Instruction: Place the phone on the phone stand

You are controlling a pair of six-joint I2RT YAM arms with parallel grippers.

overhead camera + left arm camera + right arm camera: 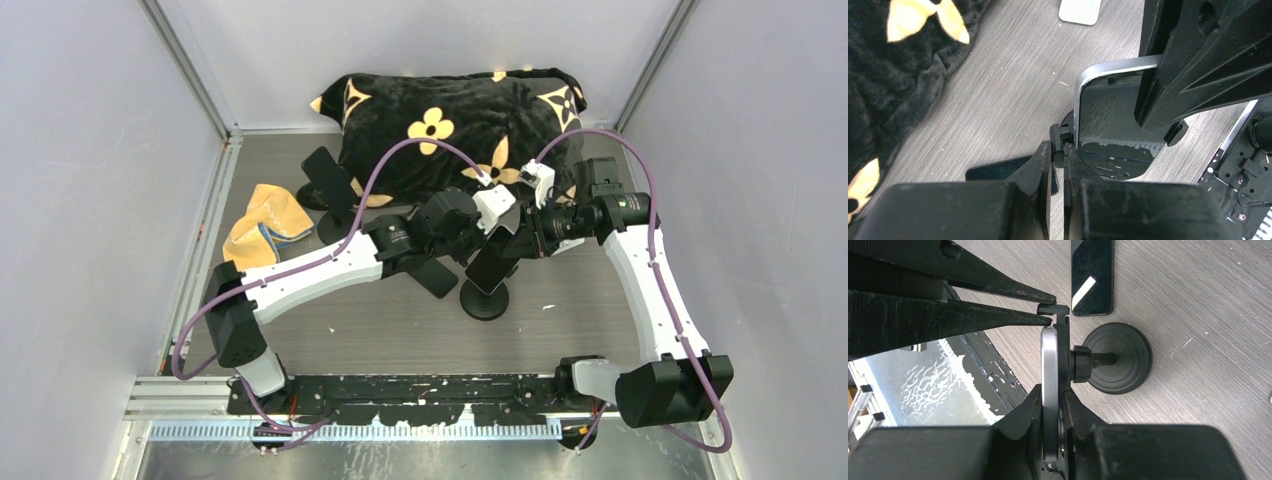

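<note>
The phone [490,268] stands upright against the head of the black phone stand [484,303] in the middle of the table. In the right wrist view I see the phone's silver edge [1049,355] flat against the stand's plate, above the round base [1118,357]. My right gripper [1053,389] is shut on the phone and that plate together. My left gripper [1058,147] comes in from the left, shut on the small black clip at the phone's left edge. The left wrist view shows the phone's glossy face [1108,120] beside it.
A second dark phone [1092,277] lies flat on the table just left of the stand. Another stand carrying a dark slab [325,175] is at the back left, near a yellow cloth [265,225]. A black flowered cushion [450,120] fills the back.
</note>
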